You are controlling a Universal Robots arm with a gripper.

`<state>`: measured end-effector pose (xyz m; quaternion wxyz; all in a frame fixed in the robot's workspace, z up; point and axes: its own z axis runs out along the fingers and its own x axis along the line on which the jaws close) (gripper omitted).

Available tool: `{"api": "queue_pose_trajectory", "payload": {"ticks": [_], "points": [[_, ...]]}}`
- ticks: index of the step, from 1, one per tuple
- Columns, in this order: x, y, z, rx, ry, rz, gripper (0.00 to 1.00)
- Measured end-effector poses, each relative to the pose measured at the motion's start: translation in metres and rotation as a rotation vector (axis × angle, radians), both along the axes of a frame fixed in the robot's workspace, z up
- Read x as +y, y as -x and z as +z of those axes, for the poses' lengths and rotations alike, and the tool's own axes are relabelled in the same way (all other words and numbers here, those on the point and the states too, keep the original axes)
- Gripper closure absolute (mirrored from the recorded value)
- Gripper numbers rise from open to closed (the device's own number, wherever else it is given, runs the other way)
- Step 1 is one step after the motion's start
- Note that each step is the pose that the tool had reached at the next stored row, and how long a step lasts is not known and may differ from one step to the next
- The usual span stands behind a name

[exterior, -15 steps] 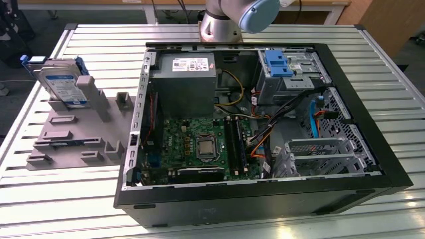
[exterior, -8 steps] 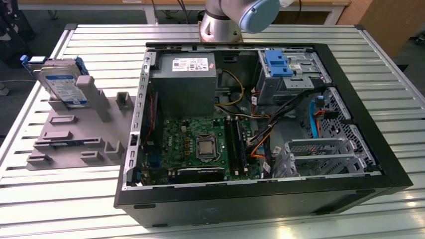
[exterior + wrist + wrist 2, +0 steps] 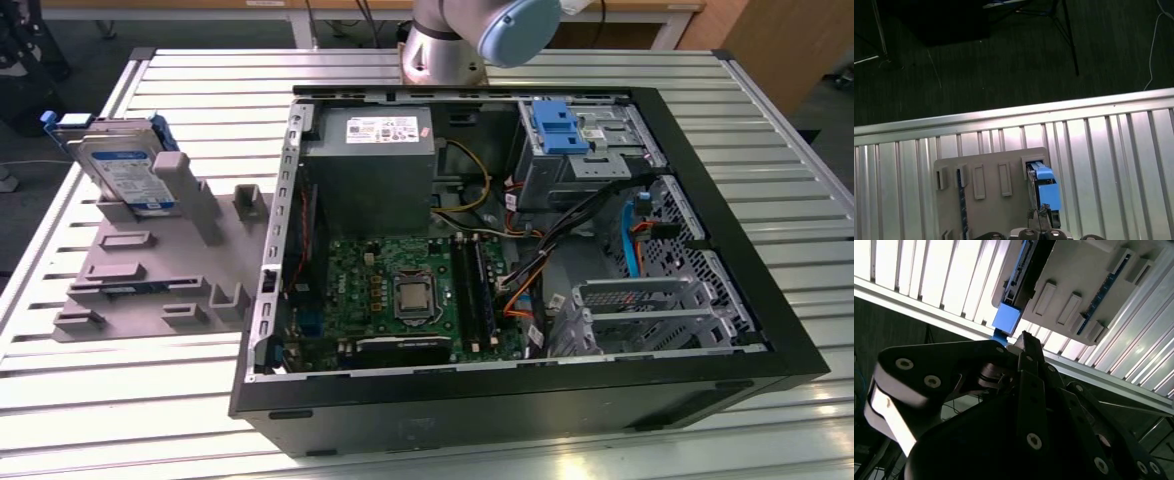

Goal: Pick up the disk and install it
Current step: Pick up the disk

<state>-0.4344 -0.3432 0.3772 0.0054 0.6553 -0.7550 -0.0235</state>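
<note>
The disk (image 3: 118, 170) stands upright on its edge in a grey slotted holder (image 3: 147, 270), on the slatted table at the exterior view's left, outside the computer case. It is silver with a white-and-blue label and sits in a blue bracket. In the first wrist view the disk's blue bracket (image 3: 1045, 189) shows edge-on in the holder (image 3: 989, 205), and my gripper (image 3: 1040, 231) is just over it. The second wrist view has the black gripper (image 3: 1026, 342) pointing at the blue bracket end (image 3: 1006, 319). Nothing is held.
An open black computer case (image 3: 534, 405) lies in the middle of the table, with a grey power supply box (image 3: 367, 160), a green motherboard (image 3: 400, 290) and a blue bracket (image 3: 554, 125) lying flat on the drive cage at its far side. The arm's base (image 3: 461, 40) stands behind the case. The table edge (image 3: 1004, 120) lies just past the holder.
</note>
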Motion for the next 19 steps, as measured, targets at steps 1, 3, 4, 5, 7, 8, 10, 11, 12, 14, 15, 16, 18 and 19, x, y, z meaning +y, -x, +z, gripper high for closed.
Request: {"api": "queue_pose_trajectory", "payload": {"ticks": [1,3,4,5,7,8,10,11,12,14,15,16,18,19], "points": [[0.0009,0.0000,-0.0002,-0.0007,0.0000,0.000,0.89],[0.0014,0.0001,-0.0005,-0.0013,0.0001,0.000,0.89],[0.0014,0.0001,-0.0006,-0.0011,0.0001,0.000,0.89],[0.0014,0.0001,-0.0006,-0.0012,0.0001,0.000,0.89],[0.0014,0.0001,-0.0007,-0.0014,0.0001,0.000,0.89],[0.0014,0.0000,-0.0007,-0.0019,0.0000,0.000,0.89],[0.0014,0.0000,-0.0007,-0.0025,0.0000,0.000,0.89],[0.0014,0.0001,-0.0006,-0.0026,0.0001,0.000,0.89],[0.0014,0.0001,-0.0006,-0.0028,0.0001,0.000,0.89],[0.0014,0.0001,-0.0007,-0.0031,0.0000,0.000,0.89],[0.0014,0.0001,-0.0007,-0.0033,0.0001,0.000,0.89],[0.0014,0.0001,-0.0007,-0.0038,0.0001,0.000,0.89],[0.0014,0.0001,-0.0008,-0.0053,0.0001,0.000,0.89],[0.0014,0.0001,-0.0008,-0.0062,0.0000,0.000,0.89]]}}
